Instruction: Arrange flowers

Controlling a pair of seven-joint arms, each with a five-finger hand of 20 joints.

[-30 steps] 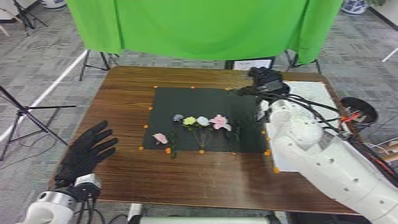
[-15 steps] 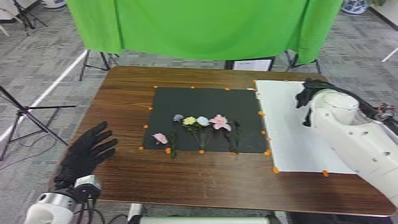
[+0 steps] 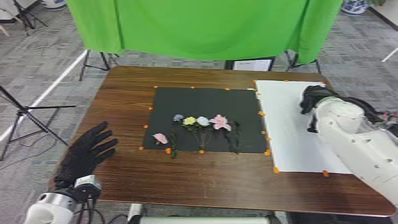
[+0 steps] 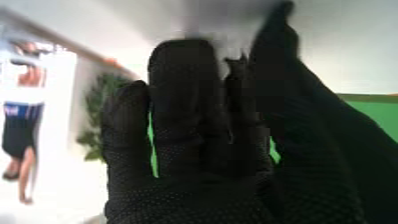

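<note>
at the left side of the table [image 3: 169, 182], i have my left hand [image 3: 75, 157] open, fingers straight and slightly spread, pointing toward the far side. to its right is the black mat [image 3: 209, 102], with orange tabs along its edges. the flowers lie on it: first a small pink flower [image 3: 160, 138] near the mat's left edge, on the near half. then, farther from me and in a loose row, come a purple flower [image 3: 178, 117], a yellow flower [image 3: 189, 121], a pale blue flower [image 3: 202, 121] and a bigger pink flower [image 3: 219, 122]. green stems run from the row toward the near edge. beyond the table hangs a green cloth [image 3: 204, 30]. right of the mat lies a white sheet [image 3: 289, 140], and over its right part is my right hand [image 3: 316, 99], well apart from the flowers. in the right wrist view i see that right hand [image 4: 191, 130] open, fingers fairly straight and close together, holding nothing.
</note>
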